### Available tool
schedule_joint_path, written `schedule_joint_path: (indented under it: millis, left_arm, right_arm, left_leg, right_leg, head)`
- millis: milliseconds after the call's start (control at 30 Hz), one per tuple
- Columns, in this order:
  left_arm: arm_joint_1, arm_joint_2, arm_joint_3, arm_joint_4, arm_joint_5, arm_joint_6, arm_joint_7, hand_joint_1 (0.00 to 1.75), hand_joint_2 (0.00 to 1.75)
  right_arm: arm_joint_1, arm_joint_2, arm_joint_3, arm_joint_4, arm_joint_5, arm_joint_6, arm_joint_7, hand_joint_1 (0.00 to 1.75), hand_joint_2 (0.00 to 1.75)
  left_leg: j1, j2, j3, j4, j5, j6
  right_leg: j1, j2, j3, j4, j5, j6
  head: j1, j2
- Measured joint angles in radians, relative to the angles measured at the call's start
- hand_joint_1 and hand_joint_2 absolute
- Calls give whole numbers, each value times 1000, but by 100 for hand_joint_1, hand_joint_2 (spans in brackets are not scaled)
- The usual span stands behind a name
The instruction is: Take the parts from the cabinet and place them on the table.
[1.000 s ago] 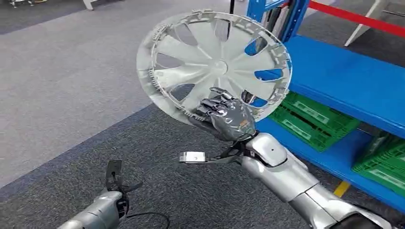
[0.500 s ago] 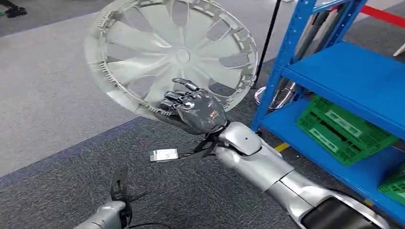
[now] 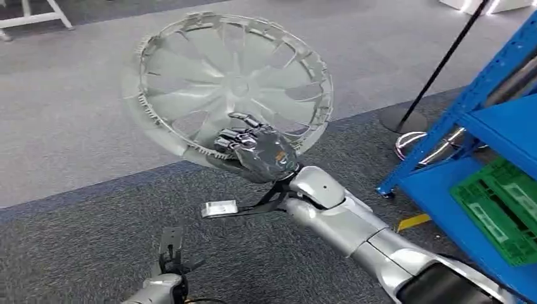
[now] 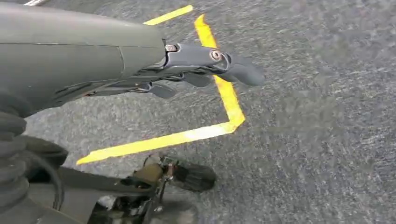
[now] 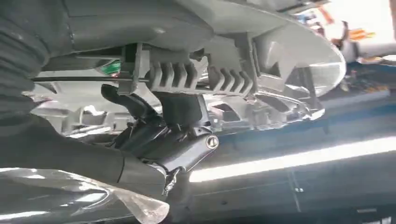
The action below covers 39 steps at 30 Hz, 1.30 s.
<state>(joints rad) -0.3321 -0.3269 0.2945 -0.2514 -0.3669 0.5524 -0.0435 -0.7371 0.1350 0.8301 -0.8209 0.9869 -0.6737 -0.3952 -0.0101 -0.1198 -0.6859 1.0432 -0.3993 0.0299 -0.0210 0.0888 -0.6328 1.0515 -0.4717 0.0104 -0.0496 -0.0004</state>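
Legible text, labels, brands, numbers — none found.

- Hubcap point(image 3: 228, 82): no lettering can be made out on its ribbed inner face.
- Right hand point(image 3: 256, 152): a small orange mark on its back (too small to read).
- Green crate point(image 3: 500, 209) on the blue rack point(image 3: 500, 123): pale label strips, blurred — no characters can be told.
- Yellow floor tape point(image 4: 224, 93): plain lines, an angle marking, without writing.
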Motion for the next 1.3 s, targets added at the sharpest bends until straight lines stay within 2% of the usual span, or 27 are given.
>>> schedule_joint_path:
  millis: [100, 133, 167, 200, 233, 267, 333, 367, 433, 467, 500, 533, 633, 667, 700, 733, 800, 833, 900, 967, 1000, 1067, 1133, 1167, 1200, 1233, 1300]
  left_arm:
    - [-2, -4, -3, 3, -10, 3, 15, 0, 175]
    - [-1, -4, -4, 4, -29, 3, 34, 0, 175]
    - [5, -5, -22, 9, -72, 3, 73, 0, 175]
    - [43, 5, -40, 18, -71, 17, 65, 0, 175]
    - [86, 20, -35, 17, -26, 13, -13, 0, 175]
    - [141, 56, -20, 18, 20, -4, -98, 0, 175]
    - [251, 106, 10, 27, 65, -47, -195, 0, 175]
    - [302, 130, 18, 34, 71, -56, -199, 0, 175]
    - [348, 162, 25, 37, 68, -52, -189, 0, 175]
    - [345, 165, 26, 38, 66, -50, -183, 0, 175]
    - [338, 167, 28, 38, 64, -47, -179, 0, 175]
    - [333, 169, 31, 39, 63, -45, -170, 0, 175]
    - [334, 180, 32, 41, 50, -41, -133, 0, 175]
    - [336, 186, 32, 42, 45, -44, -125, 0, 175]
    - [335, 187, 33, 42, 40, -51, -120, 0, 175]
    - [330, 194, 33, 42, 34, -65, -117, 0, 175]
    - [320, 203, 33, 42, 31, -97, -124, 0, 175]
    - [319, 205, 33, 42, 23, -96, -126, 0, 175]
    - [320, 207, 33, 43, 10, -85, -111, 0, 175]
    - [316, 209, 32, 45, -1, -83, -71, 0, 175]
    - [312, 210, 31, 46, -3, -81, -54, 0, 175]
    - [304, 211, 32, 46, -3, -76, -40, 0, 175]
    - [307, 211, 32, 47, -2, -75, -41, 0, 175]
    - [307, 212, 32, 48, -1, -75, -51, 0, 175]
    - [308, 209, 32, 48, -2, -76, -70, 0, 175]
    - [307, 207, 32, 48, -2, -78, -91, 0, 175]
    - [303, 201, 32, 48, -3, -85, -131, 0, 175]
  right_arm:
    - [-7, 6, 1, 3, 1, 0, -5, 175, 175]
    - [-10, 10, 1, 4, 3, 0, 4, 175, 175]
    - [-13, 19, 0, 8, 17, 0, 26, 175, 175]
    - [-6, 13, -10, 8, 78, 0, 102, 175, 175]
    - [30, -22, -27, -27, 139, 0, 168, 175, 175]
    - [82, -75, -55, -83, 158, 0, 174, 175, 175]
    - [203, -174, -141, -181, 153, 0, 93, 175, 175]
    - [254, -215, -191, -215, 160, 0, 53, 175, 175]
    - [307, -242, -261, -265, 175, -1, 29, 175, 175]
    - [313, -245, -277, -284, 179, -1, 31, 175, 175]
    - [322, -250, -290, -296, 180, -1, 37, 175, 175]
    - [331, -259, -303, -305, 183, -1, 43, 175, 175]
    - [350, -268, -314, -339, 190, -1, 60, 175, 175]
    - [362, -279, -318, -359, 191, -1, 70, 175, 175]
    - [381, -294, -323, -381, 191, -1, 77, 175, 175]
    - [405, -307, -330, -407, 191, -1, 86, 175, 175]
    - [461, -350, -346, -447, 192, -1, 98, 175, 175]
    - [485, -365, -354, -465, 192, -1, 103, 175, 175]
    - [519, -391, -368, -502, 192, 0, 108, 175, 175]
    - [532, -419, -380, -537, 187, 5, 110, 175, 175]
    - [534, -427, -384, -551, 181, 10, 110, 175, 175]
    - [541, -443, -389, -578, 180, 17, 109, 175, 175]
    - [549, -455, -390, -602, 184, 24, 112, 175, 175]
    - [553, -458, -391, -619, 191, 27, 117, 175, 175]
    - [560, -466, -395, -634, 204, 31, 126, 175, 175]
    - [571, -468, -400, -645, 216, 32, 135, 175, 175]
    - [584, -472, -410, -650, 232, 37, 143, 175, 175]
  left_leg:
    - [17, -26, -6, -8, 9, -19]
    - [10, -36, -6, -7, 8, -26]
    - [5, 12, -7, 3, -2, -28]
    - [4, 65, -19, 39, -29, -35]
    - [8, 89, -44, 106, -65, -39]
    - [11, 99, -71, 179, -100, -42]
    - [20, 108, -105, 267, -129, -50]
    - [26, 113, -98, 249, -114, -54]
    - [34, 134, -29, 111, -44, -64]
    - [35, 169, 14, 33, -14, -64]
    - [17, 202, 29, 5, -31, -64]
    - [20, 180, 27, 0, -25, -44]
    - [12, 153, 27, -4, -28, -23]
    - [20, 144, 36, -11, -25, -14]
    - [20, 133, 39, -12, -27, -7]
    - [20, 120, 40, -12, -28, 3]
    - [16, 77, 40, -11, -28, 7]
    - [14, 60, 41, -11, -29, 7]
    - [12, 27, 44, -9, -29, 7]
    - [12, 3, 45, -6, -31, 4]
    - [12, -5, 40, -3, -32, 0]
    - [11, -25, 30, 1, -31, -11]
    - [15, -45, 30, -4, -26, -21]
    - [15, -32, 28, 3, -32, -24]
    - [5, 35, 22, 25, -51, -29]
    - [7, 75, -1, 78, -86, -34]
    - [11, 105, -66, 228, -157, -40]
  right_leg:
    - [13, -20, 3, -6, -1, -1]
    - [5, -32, 10, -18, 3, -8]
    - [3, -47, 18, -25, 6, -12]
    - [3, -56, 26, -30, 4, -19]
    - [6, -72, 36, -32, 1, -22]
    - [7, -89, 48, -33, -7, -21]
    - [7, -129, 66, -32, -24, -18]
    - [7, -146, 68, -31, -30, -16]
    - [3, -167, 67, -29, -36, -7]
    - [2, -175, 71, -29, -40, 0]
    - [9, -186, 72, -28, -45, 9]
    - [10, -197, 75, -27, -49, 17]
    - [2, -219, 89, -38, -52, 36]
    - [-5, -191, 81, -32, -66, 43]
    - [-7, -142, 73, 1, -88, 39]
    - [-4, -114, 41, 71, -125, 35]
    - [-3, -93, -52, 243, -188, 33]
    - [-1, -90, -80, 280, -188, 32]
    - [3, -87, -72, 217, -121, 25]
    - [1, -59, -5, 51, -26, 17]
    - [-4, -2, 16, 0, -25, 16]
    - [-3, -17, 28, -10, -24, 21]
    - [2, -36, 33, -11, -22, 12]
    - [-5, -51, 37, -20, -18, 4]
    - [-3, -62, 42, -21, -18, 1]
    - [0, -78, 46, -21, -22, -8]
    - [4, -110, 51, -21, -26, -13]
  head:
    - [5, 0]
    - [3, 0]
    - [5, 0]
    - [-8, 0]
    - [-10, 0]
    - [-12, 0]
    - [-12, 0]
    - [-11, 0]
    - [-13, 0]
    - [-13, 0]
    - [-14, 0]
    - [-8, 0]
    - [-8, 0]
    - [-5, 0]
    - [-3, 0]
    - [2, 0]
    - [5, 0]
    - [5, 0]
    - [5, 0]
    - [5, 0]
    - [5, 0]
    - [3, 0]
    - [3, 0]
    - [4, 0]
    - [-4, 0]
    - [-7, 0]
    - [-6, 0]
